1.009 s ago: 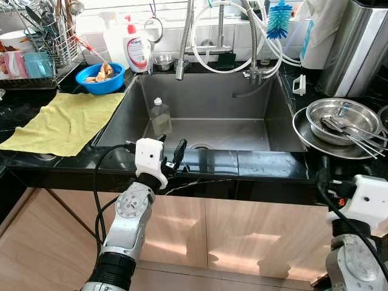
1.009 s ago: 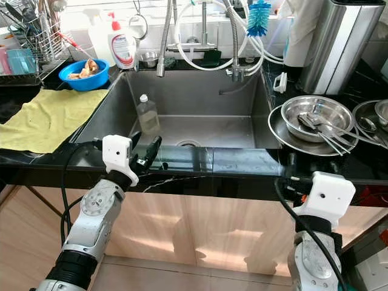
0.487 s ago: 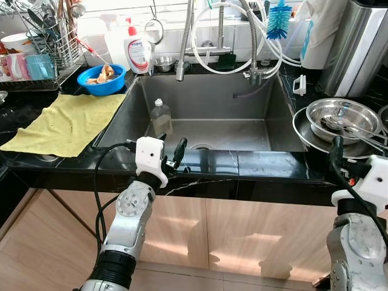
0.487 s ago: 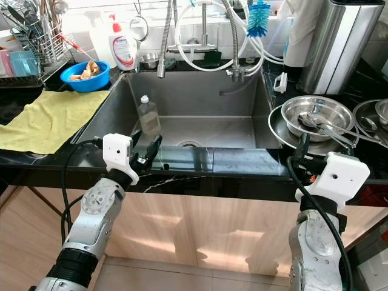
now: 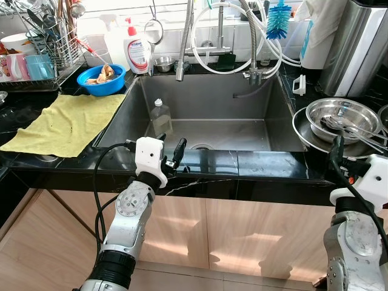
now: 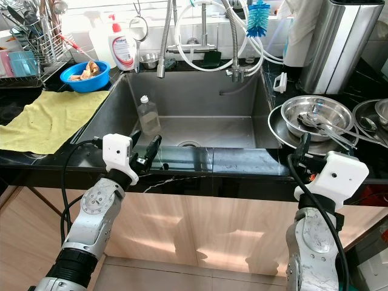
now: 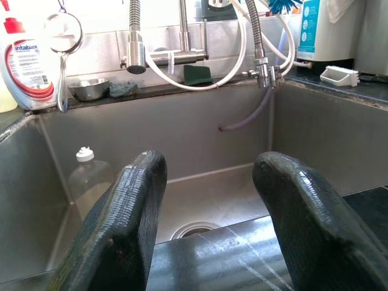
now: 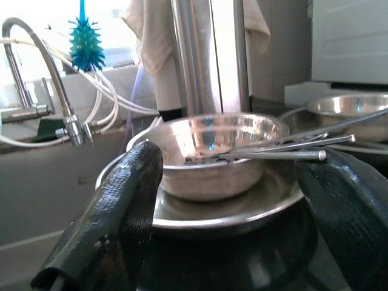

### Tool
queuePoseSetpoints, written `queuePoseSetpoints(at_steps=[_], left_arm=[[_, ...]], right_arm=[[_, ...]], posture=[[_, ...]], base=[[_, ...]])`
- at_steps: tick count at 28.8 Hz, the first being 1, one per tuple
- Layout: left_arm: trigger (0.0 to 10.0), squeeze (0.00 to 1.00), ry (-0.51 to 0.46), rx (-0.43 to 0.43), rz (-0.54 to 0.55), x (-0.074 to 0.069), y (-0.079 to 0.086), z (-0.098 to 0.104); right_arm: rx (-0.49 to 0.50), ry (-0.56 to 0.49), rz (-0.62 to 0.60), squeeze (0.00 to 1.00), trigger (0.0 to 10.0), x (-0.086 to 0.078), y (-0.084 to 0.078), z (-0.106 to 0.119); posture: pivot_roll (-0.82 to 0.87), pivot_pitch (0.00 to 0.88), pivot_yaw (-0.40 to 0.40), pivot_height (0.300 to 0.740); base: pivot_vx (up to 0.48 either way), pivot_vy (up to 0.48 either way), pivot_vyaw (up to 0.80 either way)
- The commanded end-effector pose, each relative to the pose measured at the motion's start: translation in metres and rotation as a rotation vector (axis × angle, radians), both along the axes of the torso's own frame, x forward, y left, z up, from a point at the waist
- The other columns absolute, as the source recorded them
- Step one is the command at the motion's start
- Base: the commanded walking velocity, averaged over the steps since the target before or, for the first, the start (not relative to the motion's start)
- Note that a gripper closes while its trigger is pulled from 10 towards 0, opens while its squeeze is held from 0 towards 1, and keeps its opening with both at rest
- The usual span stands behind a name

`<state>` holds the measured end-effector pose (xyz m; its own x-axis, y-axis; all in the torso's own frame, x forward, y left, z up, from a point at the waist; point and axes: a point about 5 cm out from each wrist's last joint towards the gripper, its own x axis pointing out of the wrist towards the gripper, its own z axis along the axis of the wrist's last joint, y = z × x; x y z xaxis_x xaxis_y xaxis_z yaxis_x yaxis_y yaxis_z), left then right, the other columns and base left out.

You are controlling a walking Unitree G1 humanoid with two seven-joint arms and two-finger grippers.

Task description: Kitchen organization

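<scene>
Your right tool [image 8: 224,200] sits at the front edge of the black worktop [image 5: 254,163], its two fingers spread wide and holding nothing, and it faces a steel bowl [image 8: 209,151] directly ahead of it. The bowl rests on a steel plate [image 8: 242,209] and has several pieces of cutlery [image 8: 285,148] lying across its rim. Beyond the bowl stands a tall steel canister [image 8: 209,57] with a cloth draped behind it. Your left tool [image 7: 206,206] is also spread and empty, poised over the worktop's front edge, pointing into the sink [image 5: 206,109]. Ahead of it and slightly to its left, a clear plastic bottle [image 7: 91,185] stands upright on the sink floor near the side wall, with the drain [image 7: 191,229] straight in front. Farther off to the left of that tool you can see a yellow cloth [image 5: 63,121] spread on the worktop, and a blue bowl [image 5: 102,77] behind it.
</scene>
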<state>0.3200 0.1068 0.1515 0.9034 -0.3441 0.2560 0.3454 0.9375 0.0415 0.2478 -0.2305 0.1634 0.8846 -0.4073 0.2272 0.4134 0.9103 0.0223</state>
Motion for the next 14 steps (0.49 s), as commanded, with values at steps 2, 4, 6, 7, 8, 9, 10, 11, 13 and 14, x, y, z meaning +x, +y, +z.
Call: queuePoseSetpoints(at_steps=[2, 4, 6, 7, 8, 9, 10, 11, 13, 14], left_arm=[[10.0, 0.00, -0.003, 0.012, -0.002, 0.002, 0.000, 0.001], [10.0, 0.00, -0.002, 0.012, -0.003, 0.002, 0.000, 0.001], [10.0, 0.00, -0.002, 0.012, -0.003, 0.002, 0.000, 0.001], [10.0, 0.00, -0.001, 0.012, -0.003, 0.002, -0.001, 0.000], [10.0, 0.00, -0.001, 0.012, -0.002, 0.002, -0.001, 0.000], [10.0, 0.00, -0.001, 0.011, -0.002, 0.002, -0.001, 0.000], [10.0, 0.00, 0.000, 0.012, -0.002, 0.002, -0.001, 0.000], [10.0, 0.00, 0.000, 0.011, -0.003, 0.002, -0.001, 0.000], [10.0, 0.00, 0.001, 0.011, -0.003, 0.002, -0.001, 0.000], [10.0, 0.00, 0.002, 0.011, -0.001, 0.002, -0.001, -0.001]], right_arm=[[0.011, 0.039, 0.003, 0.00, 10.0, 0.000, 0.002, -0.007], [0.010, 0.049, 0.001, 0.00, 10.0, 0.000, 0.002, -0.008], [0.014, 0.051, -0.004, 0.00, 10.0, 0.000, 0.002, -0.009], [0.014, 0.047, -0.007, 0.00, 10.0, 0.000, 0.002, -0.009], [0.013, 0.035, -0.014, 0.00, 10.0, -0.001, 0.001, -0.007], [0.014, 0.021, -0.019, 0.00, 10.0, -0.001, 0.000, -0.005], [0.015, 0.015, -0.021, 0.00, 10.0, -0.001, 0.000, -0.004], [0.011, 0.001, -0.025, 0.00, 10.0, -0.001, 0.000, -0.002], [0.007, -0.017, -0.033, 0.00, 10.0, -0.001, -0.002, 0.002], [0.006, -0.017, -0.037, 0.00, 10.0, -0.001, -0.002, 0.003]], posture=[[-0.18, 0.000, 0.106, 0.740], [-0.18, 0.000, 0.105, 0.740], [-0.18, 0.000, 0.105, 0.740], [-0.18, 0.000, 0.104, 0.740], [-0.18, 0.000, 0.104, 0.740], [-0.18, 0.000, 0.104, 0.740], [-0.18, 0.000, 0.103, 0.740], [-0.18, 0.000, 0.103, 0.740], [-0.18, 0.000, 0.103, 0.740], [-0.18, 0.000, 0.102, 0.740]], base=[[0.000, 0.000, 0.00], [0.000, 0.000, 0.00], [0.000, 0.000, 0.00], [0.000, 0.000, 0.00], [0.000, 0.000, 0.00], [0.000, 0.000, 0.00], [0.000, 0.000, 0.00], [0.000, 0.000, 0.00], [0.000, 0.000, 0.00], [0.000, 0.000, 0.00]])
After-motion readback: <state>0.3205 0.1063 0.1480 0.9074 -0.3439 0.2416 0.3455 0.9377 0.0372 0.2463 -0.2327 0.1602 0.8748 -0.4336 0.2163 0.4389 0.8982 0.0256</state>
